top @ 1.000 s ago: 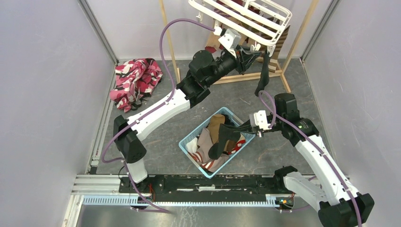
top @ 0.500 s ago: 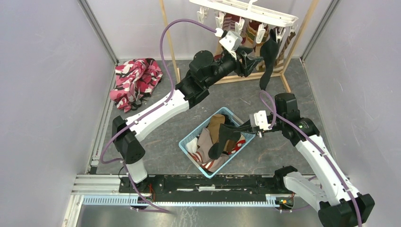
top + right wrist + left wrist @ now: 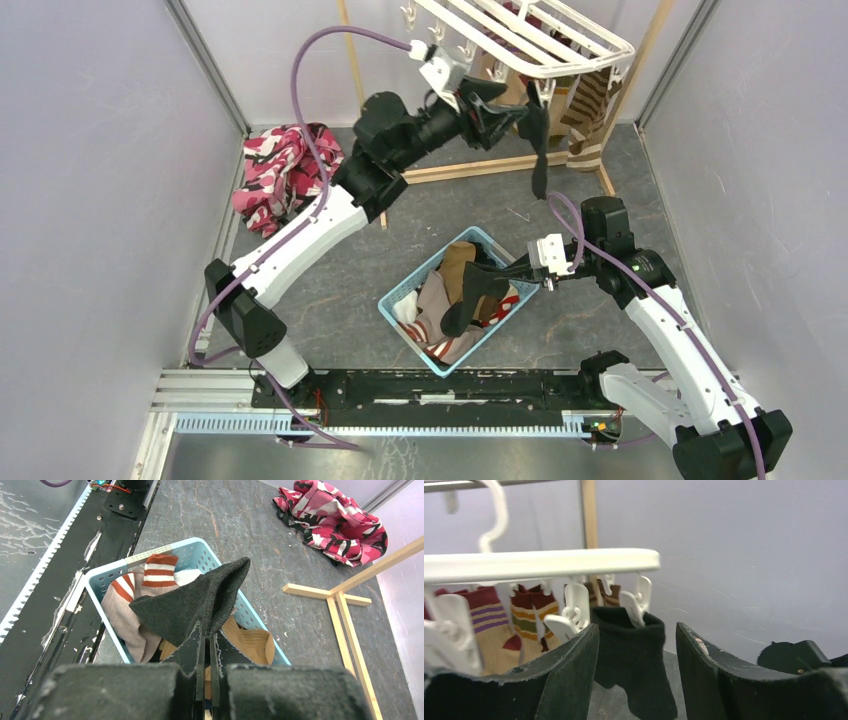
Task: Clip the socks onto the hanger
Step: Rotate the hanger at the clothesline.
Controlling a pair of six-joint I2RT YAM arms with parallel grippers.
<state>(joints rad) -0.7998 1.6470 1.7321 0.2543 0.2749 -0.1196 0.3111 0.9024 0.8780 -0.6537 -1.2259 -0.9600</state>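
The left gripper (image 3: 502, 108) is raised to the near edge of the 1 white hanger (image 3: 545, 42), which hangs tilted inside the wooden stand (image 3: 500, 165). Its 2 fingers (image 3: 569, 680) stand well apart, with nothing between them. Just beyond them, 1 black sock (image 3: 634, 655) hangs by its cuff from 1 clip (image 3: 636, 605). To the left of it, 3 striped socks (image 3: 531, 622) also hang clipped to the hanger.

The right gripper (image 3: 525, 272) is over the right side of the 1 blue basket (image 3: 400, 300). Its 2 fingers (image 3: 190, 660) are pressed together on 1 dark sock (image 3: 200, 600), which drapes over the basket.

Inside the basket lie 2 red-and-white cuffs (image 3: 157, 572) and 1 tan sock (image 3: 252, 641). More lies underneath, and how many I cannot tell.

1 pink, red and black cloth (image 3: 285, 170) is bunched on the floor at the far left, well apart from the basket.
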